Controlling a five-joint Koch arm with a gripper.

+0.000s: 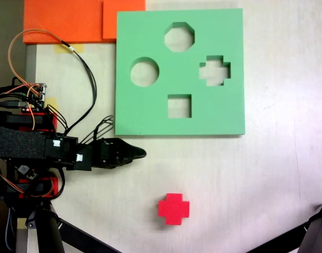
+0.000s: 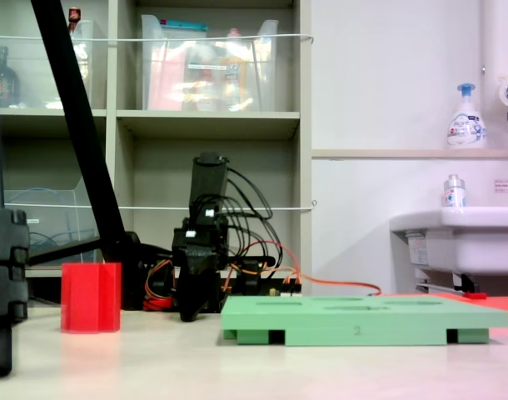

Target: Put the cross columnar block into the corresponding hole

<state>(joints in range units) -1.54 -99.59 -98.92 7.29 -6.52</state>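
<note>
— From the low fixed camera?

— Stood upright on the pale table (image 1: 266, 184), at 9 o'clock in that view: the cross columnar block (image 2: 91, 297), bright red. Touched by nothing. Crossed just behind by a black tripod leg (image 2: 79, 125), slanted up toward 11 o'clock.

— And from above?

— Sat at 6 o'clock in the top-down fixed view, plus shape plain to see, well apart from arm and board.

— Nearer the low camera?

— Lay flat at 4 o'clock in the low view, at 12 o'clock from above: a green foam board (image 1: 150, 110). Pierced by four cutouts. At the board's 3 o'clock, the corresponding hole (image 1: 214, 70), plus-shaped, with pale table showing through it. At 12 o'clock an octagonal cutout (image 1: 179, 37), at 9 o'clock a round cutout (image 1: 144, 71), at 6 o'clock a square cutout (image 1: 179, 106).

— The claw?

— Reached in from 9 o'clock in the top-down view: the gripper (image 1: 141, 154), dark, tip aimed toward 3 o'clock, just below the board's lower left corner. Hung low near the table in the low view, held nothing. Showed as one tapered mass in both fixed views; spread or pressed together, cannot tell. Sat at about 10 o'clock from the block, apart from it.

— Farthest back?

— Past the board at 11 o'clock from above, orange sheets (image 1: 60, 21). In the low view, shelves (image 2: 212, 125) behind the arm and a white sink (image 2: 462, 229) at 3 o'clock.
</note>
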